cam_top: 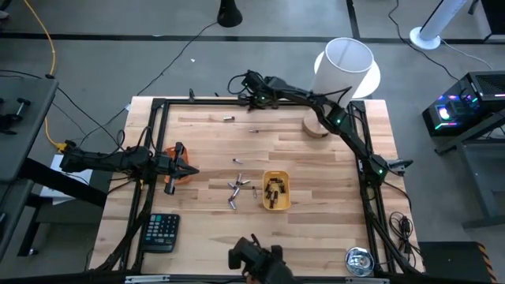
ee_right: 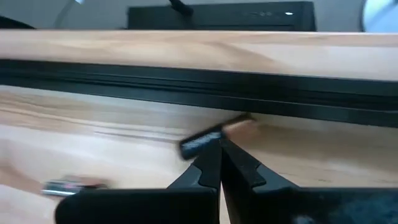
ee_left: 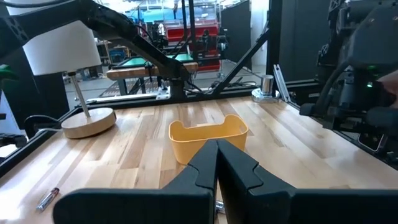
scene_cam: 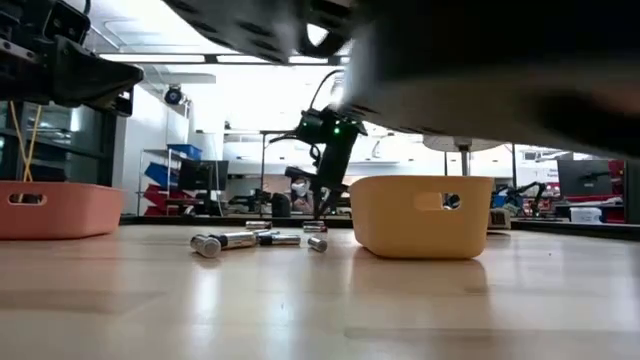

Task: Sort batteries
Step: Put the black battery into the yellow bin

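Several batteries lie loose mid-table (cam_top: 237, 189), also seen in the low view (scene_cam: 240, 240); two more lie nearer the far edge (cam_top: 229, 118). Dark batteries fill the yellow tray (cam_top: 275, 190). My left gripper (cam_top: 189, 170) is shut and empty, hovering by the orange tray (cam_top: 177, 175) and pointing at the yellow tray (ee_left: 208, 138). My right gripper (ee_right: 217, 152) is shut, low at the far rail (cam_top: 251, 99). A dark battery with a copper end (ee_right: 208, 140) sits just past its tips, and a silvery one (ee_right: 68, 185) lies nearby. My right gripper's shut fingertips (ee_right: 208, 163) come right up to the dark battery's middle (ee_right: 202, 144) near the far rail. I cannot tell whether they touch it. The battery lies across the line of the fingers.
A black calculator (cam_top: 160, 233) lies near the near-left corner. A white lamp (cam_top: 343, 67) with a round wooden base (cam_top: 316, 126) stands at the far right. A small metal tin (cam_top: 359, 260) sits at the near right. A black frame rail (ee_right: 186, 78) borders the table.
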